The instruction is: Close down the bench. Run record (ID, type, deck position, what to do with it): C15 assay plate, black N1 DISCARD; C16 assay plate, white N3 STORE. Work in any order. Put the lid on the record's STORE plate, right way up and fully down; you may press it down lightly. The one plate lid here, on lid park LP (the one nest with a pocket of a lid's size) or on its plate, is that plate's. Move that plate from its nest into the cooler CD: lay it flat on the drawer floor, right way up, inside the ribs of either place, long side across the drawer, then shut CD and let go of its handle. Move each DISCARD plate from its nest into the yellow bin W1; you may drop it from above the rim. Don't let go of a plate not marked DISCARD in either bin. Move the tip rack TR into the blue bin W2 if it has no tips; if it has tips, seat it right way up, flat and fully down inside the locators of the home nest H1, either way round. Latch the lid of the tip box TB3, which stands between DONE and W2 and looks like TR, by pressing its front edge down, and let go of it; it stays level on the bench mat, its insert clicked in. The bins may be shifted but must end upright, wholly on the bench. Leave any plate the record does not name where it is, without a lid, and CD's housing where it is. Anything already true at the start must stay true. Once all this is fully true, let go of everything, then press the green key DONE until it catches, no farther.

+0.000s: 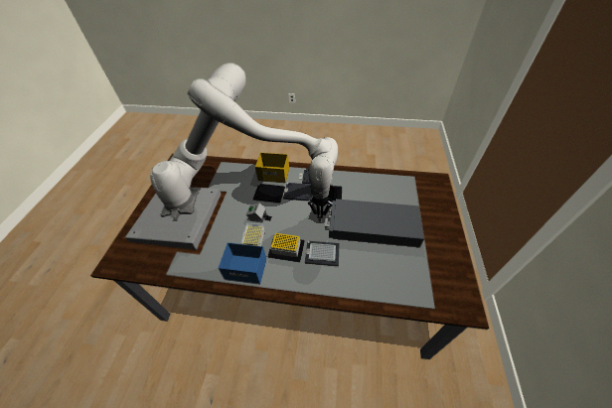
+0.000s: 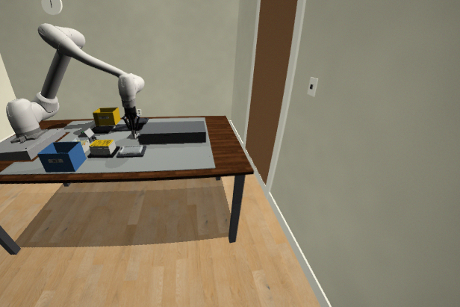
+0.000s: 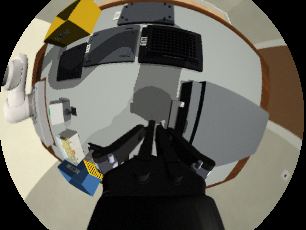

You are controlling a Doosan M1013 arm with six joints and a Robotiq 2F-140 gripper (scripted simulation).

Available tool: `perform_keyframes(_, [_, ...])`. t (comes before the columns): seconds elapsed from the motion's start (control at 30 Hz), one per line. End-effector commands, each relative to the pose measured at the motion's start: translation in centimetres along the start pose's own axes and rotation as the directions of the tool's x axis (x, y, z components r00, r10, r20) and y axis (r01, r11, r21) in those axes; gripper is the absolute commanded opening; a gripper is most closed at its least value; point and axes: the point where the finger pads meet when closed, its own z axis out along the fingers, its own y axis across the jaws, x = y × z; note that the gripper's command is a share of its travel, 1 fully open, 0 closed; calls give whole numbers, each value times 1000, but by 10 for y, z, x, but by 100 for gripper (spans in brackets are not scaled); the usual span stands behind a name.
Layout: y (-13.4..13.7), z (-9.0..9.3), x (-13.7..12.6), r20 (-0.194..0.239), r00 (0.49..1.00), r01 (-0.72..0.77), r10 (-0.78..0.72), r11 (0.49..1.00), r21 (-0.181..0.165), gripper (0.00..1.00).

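Pinched-shut, empty gripper (image 1: 320,215) mid-frame hugs the cooler's (image 1: 378,221) left end; might slip and shove the housing.

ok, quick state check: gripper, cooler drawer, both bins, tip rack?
gripper: shut, holds nothing, low at the cooler's left end.
cooler CD: drawer looks shut, flush with the housing.
yellow bin: upright on the mat; contents not visible.
blue bin: upright, looks empty.
tip rack: upright in a dark nest, yellow top showing.
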Motion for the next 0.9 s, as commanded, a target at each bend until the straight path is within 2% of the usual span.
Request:
perform_keyframes(0.0, [-3,0,0,0,1000,0,0,1000,0,0])
perform_keyframes(0.87, [-33,0,0,0,1000,0,0,1000,0,0])
